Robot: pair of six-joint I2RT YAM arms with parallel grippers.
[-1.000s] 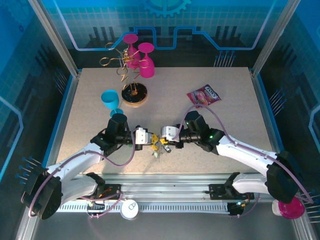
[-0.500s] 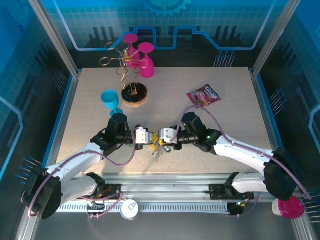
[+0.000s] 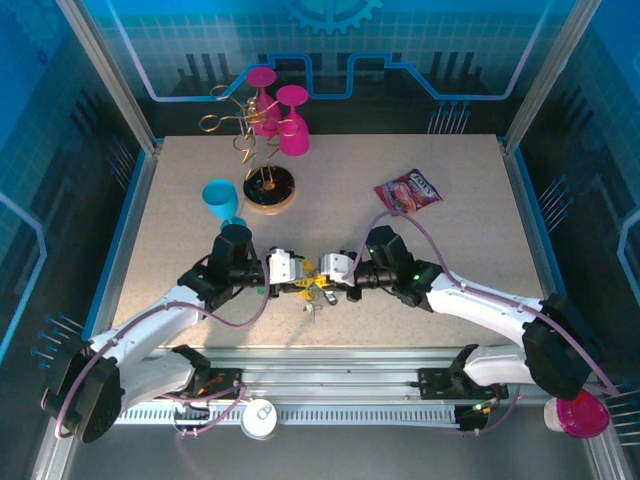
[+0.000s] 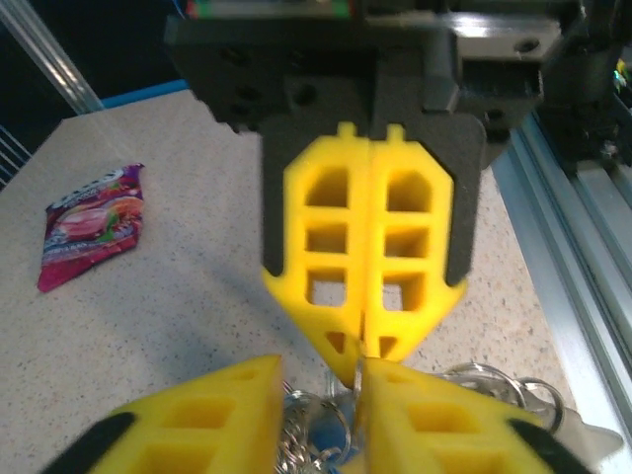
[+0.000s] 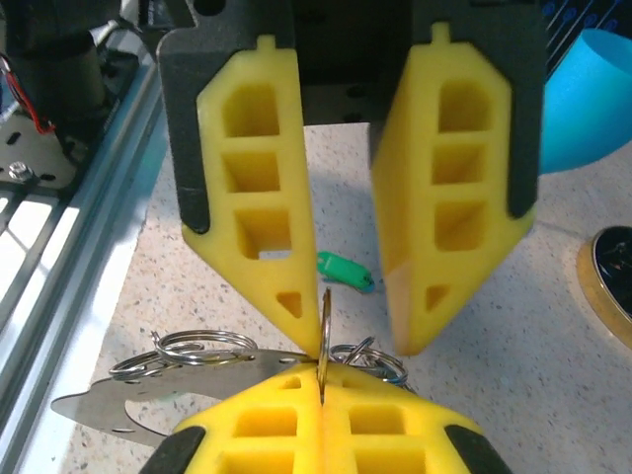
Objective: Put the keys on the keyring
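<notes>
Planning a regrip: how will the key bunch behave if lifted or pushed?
Likely floppy: the key bunch is loose split rings and a flat tag, so it should dangle and swing. Probably slippery: the right gripper pinches only a thin metal edge.

A speckled beige bench (image 3: 460, 230) is carrying a blue cup (image 3: 220, 195), a gold wire stand (image 3: 268, 188) on a round black base, two pink goblets (image 3: 293, 125) near its far edge and a pink snack packet (image 3: 408, 190). A green-headed key (image 5: 344, 269) is lying flat on it.
</notes>
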